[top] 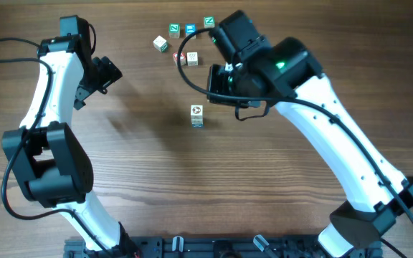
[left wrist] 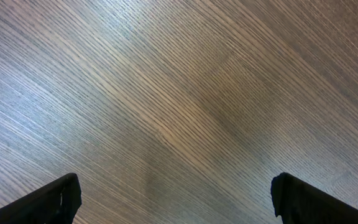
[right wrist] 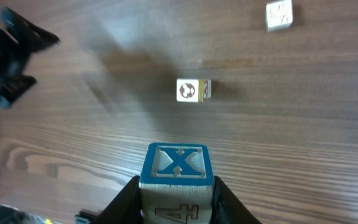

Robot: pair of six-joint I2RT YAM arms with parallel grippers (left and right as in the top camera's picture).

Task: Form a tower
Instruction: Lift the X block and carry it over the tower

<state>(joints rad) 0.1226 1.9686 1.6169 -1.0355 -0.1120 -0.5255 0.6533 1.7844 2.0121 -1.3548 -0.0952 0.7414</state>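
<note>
The tower (top: 196, 116) is a slim stack of pale wooden cubes near the table's middle. The right wrist view looks down on the tower (right wrist: 193, 89) and its dark-marked top face. My right gripper (right wrist: 177, 186) is shut on a pale cube (right wrist: 178, 167) with a blue X on its top face and a 4 on its side. It holds this cube above the table, apart from the stack. In the overhead view the right gripper (top: 219, 79) hangs up and to the right of the tower, and the held cube is hidden there. My left gripper (top: 106, 75) is open and empty over bare wood, as the left wrist view of the left gripper (left wrist: 176, 193) shows.
Several loose cubes lie at the back: a pale one (top: 161, 44), a green one (top: 174, 29), a blue one (top: 190, 29), another green one (top: 209, 22) and one (top: 192, 59) close to the right arm. Several cubes lie beyond the stack.
</note>
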